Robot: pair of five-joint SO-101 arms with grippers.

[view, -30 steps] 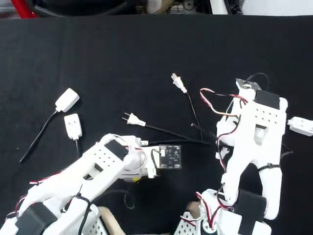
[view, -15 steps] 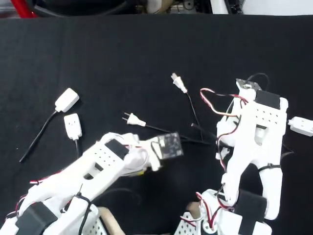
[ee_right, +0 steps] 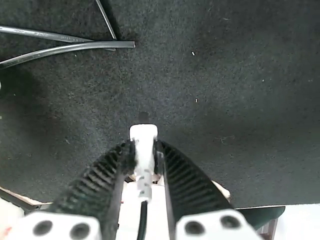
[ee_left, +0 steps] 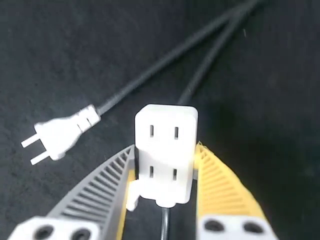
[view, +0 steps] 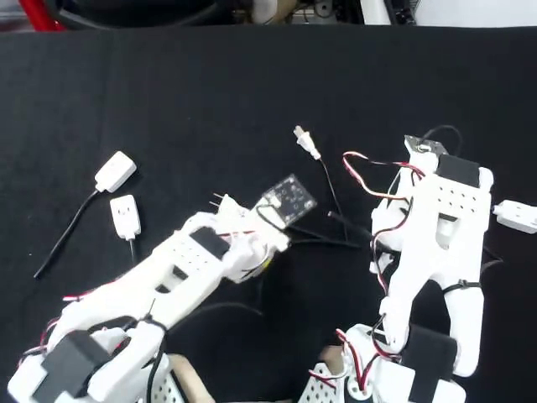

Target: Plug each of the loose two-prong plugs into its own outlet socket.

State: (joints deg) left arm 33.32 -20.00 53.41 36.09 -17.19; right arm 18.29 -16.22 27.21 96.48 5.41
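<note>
The black table (view: 168, 84) took up nearly all of the high view. Across it lay the two white arms: the left arm (view: 168, 277) ran from the lower left corner up toward the middle, and the right arm (view: 436, 243) stood along the right side.

The left gripper (ee_left: 166, 150) was clamped on a white outlet socket (ee_left: 165, 125), one grey finger and one yellow finger pressing its two sides, with the slotted face (two pairs of slots) turned to the wrist camera and its cord hanging down between the fingers. The right gripper (ee_right: 144, 145) was closed tight around the body of a white held plug (ee_right: 143, 137), just above the dark cloth, its black cord running back between the ribbed fingers.

Two spare sockets, one (view: 115, 170) above the other (view: 126, 216), lay near the left edge of the high view, each on a black cord. A white connector (view: 516, 216) sat at the right edge.

A loose plug (ee_left: 57, 137) lay flat just beside the left gripper's socket, prongs pointing away from it. A second loose plug (view: 306, 143) rested at upper centre, well apart from both grippers.
</note>
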